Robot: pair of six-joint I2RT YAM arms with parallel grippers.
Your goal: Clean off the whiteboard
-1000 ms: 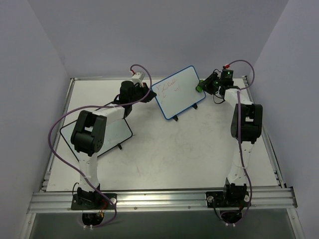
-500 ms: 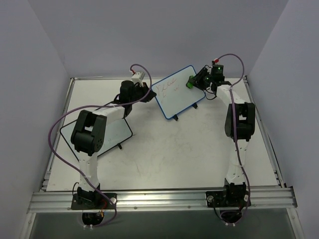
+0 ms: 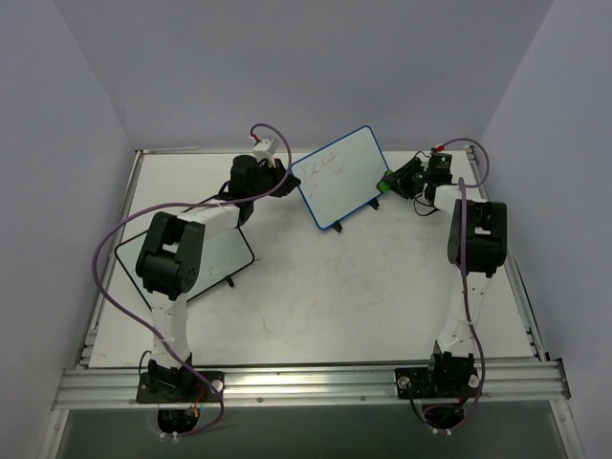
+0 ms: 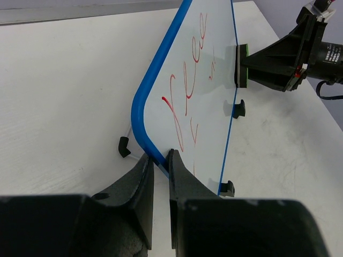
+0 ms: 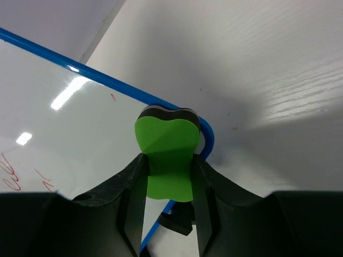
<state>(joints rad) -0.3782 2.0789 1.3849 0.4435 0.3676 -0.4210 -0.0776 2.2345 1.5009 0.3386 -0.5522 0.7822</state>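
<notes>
— Pinching the blue frame right now, that's the left end effector [image 4: 159,156]: one finger on each side of the rim, closed on the whiteboard [image 3: 339,177] at its upper left corner.

— And where does the board sit?

— At the far middle of the bench [image 3: 335,296], standing on its small black feet [image 4: 239,108] and leaning back, its face turned toward the arms. It sits skewed, left end nearer, right end farther away.

— Anything on it?

— Red writing [image 4: 185,96], loopy strokes across the left and upper part of the white surface. A few small red marks sit farther along.

— What about the other arm?

— The right end effector [image 5: 169,160] is shut on a green eraser [image 5: 166,144], fingers squeezing its sides. The eraser has a dark pad on its front, and that pad meets the board at the right edge, low down, just at the rounded blue corner.

— Is it on the writing?

— No, the red strokes are well apart from it, over toward the left arm's side.

— I see something else down on the left.

— A second whiteboard [image 3: 228,256], black-framed, on the near left of the bench, partly hidden under the left arm's elbow. Neither end effector touches it.
</notes>
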